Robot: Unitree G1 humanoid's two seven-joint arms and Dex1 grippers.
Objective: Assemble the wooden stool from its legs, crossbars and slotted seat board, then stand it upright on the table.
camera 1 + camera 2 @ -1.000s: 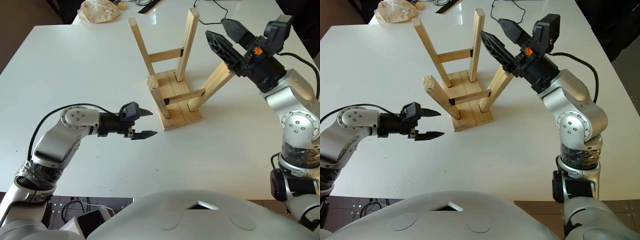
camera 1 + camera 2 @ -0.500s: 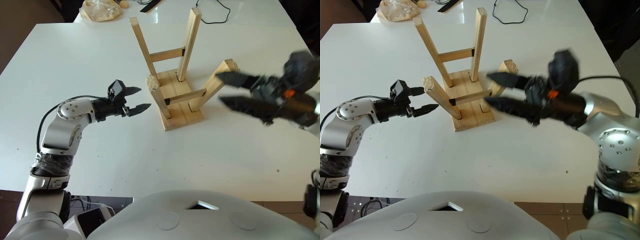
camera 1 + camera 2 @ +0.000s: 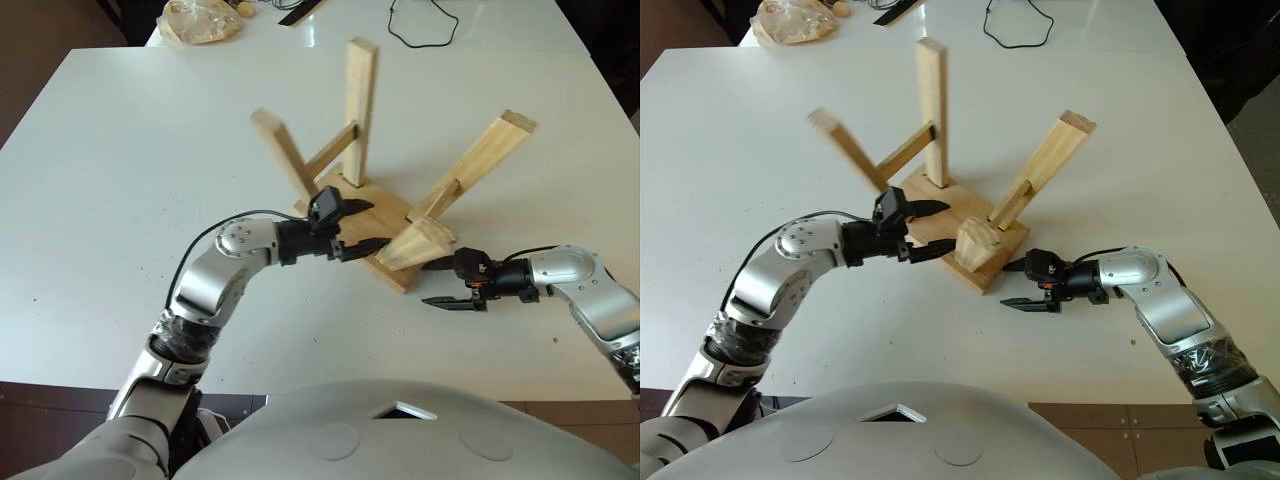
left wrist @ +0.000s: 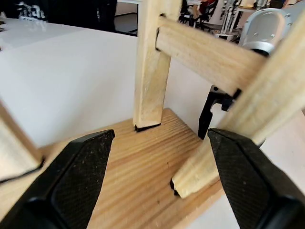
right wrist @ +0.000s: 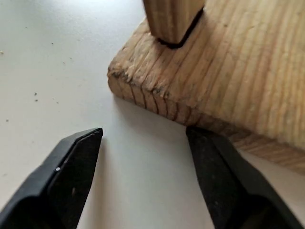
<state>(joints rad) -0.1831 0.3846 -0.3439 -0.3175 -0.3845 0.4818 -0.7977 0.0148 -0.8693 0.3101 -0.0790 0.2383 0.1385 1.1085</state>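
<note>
On your counter point(image 3: 150, 150), centre: stool point(image 3: 400, 225), inverted, seat board point(image 3: 392, 207) down, legs point(image 3: 358, 110) up. Left gripper point(image 3: 377, 225) over the board's left edge. Right gripper point(image 3: 428, 283) beside its near right corner. Behind, far left: bag point(image 3: 200, 20); far centre: cable point(image 3: 430, 25).

A white table point(image 3: 120, 150) carries a wooden stool point(image 3: 355, 120) turned upside down near its middle, seat board point(image 3: 385, 207) lowermost and legs pointing up. Well beyond the stool to its left, at the far edge, lies a crumpled bag point(image 3: 203, 20). Straight beyond the stool trails a black cable point(image 3: 425, 18), with a dark flat object point(image 3: 300, 10) between bag and cable.
</note>
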